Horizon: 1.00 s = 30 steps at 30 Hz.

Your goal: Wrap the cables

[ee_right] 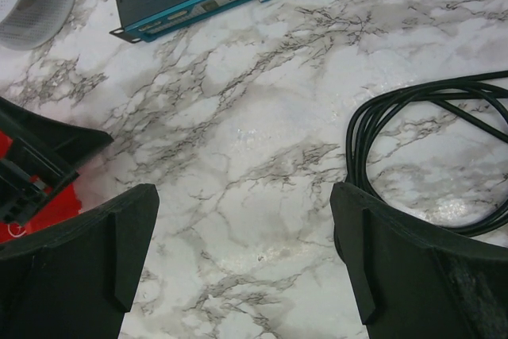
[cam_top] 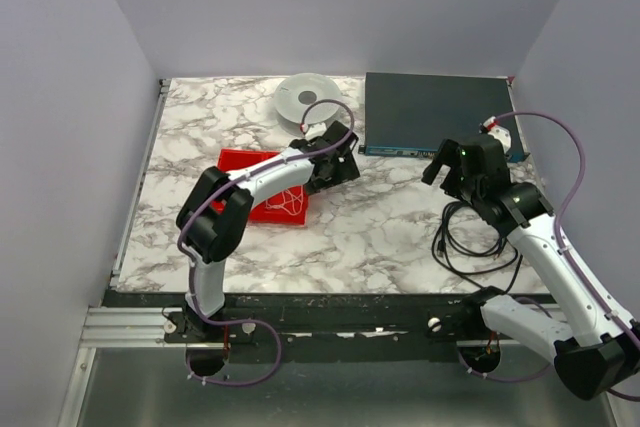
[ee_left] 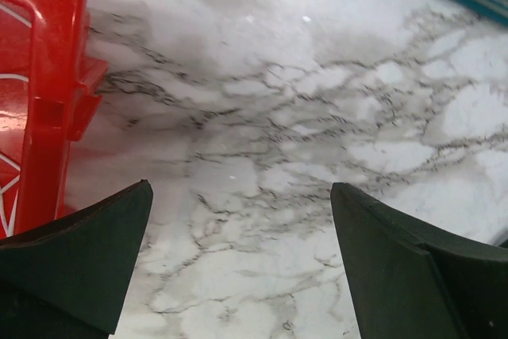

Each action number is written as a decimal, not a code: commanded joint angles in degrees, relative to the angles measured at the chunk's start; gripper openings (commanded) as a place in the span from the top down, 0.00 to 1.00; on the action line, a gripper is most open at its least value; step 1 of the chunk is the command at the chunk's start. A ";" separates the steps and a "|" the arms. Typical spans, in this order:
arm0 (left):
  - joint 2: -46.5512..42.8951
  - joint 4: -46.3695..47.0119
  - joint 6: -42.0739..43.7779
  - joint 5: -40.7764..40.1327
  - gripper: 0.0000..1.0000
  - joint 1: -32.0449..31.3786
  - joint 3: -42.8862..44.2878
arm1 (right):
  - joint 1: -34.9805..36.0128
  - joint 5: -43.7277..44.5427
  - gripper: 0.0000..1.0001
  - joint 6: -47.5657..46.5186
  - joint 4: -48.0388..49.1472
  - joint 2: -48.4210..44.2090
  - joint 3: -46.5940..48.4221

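Left gripper: jaws spread wide, nothing between them, hanging over bare marble beside the red tray. Right gripper: jaws likewise spread and empty.

The black cable lies in a loose coil on the counter, just beside the right finger, towards the right edge and nearer the front than the back. The left gripper's wide opening and closeness to the tray suggest an approach for a first grasp; the right arm appears to be waiting to assist.

The network switch occupies the far right corner, and a white disc sits at the far edge. The surface is glossy marble-patterned, with plain pale walls on three sides.
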 commanded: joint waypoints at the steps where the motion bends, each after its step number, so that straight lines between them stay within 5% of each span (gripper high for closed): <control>1: -4.19 -0.47 -3.69 -4.21 0.01 4.51 -2.93 | 0.26 -1.09 0.00 0.15 1.11 -0.21 -0.78; 16: -11.50 0.60 -2.11 -6.70 0.01 19.11 -11.27 | 0.23 -1.86 0.00 -0.40 1.19 -0.55 -1.94; 30: -15.38 -0.51 9.22 -8.81 0.01 24.48 -16.02 | 0.22 -3.61 0.00 0.35 4.00 0.21 -4.67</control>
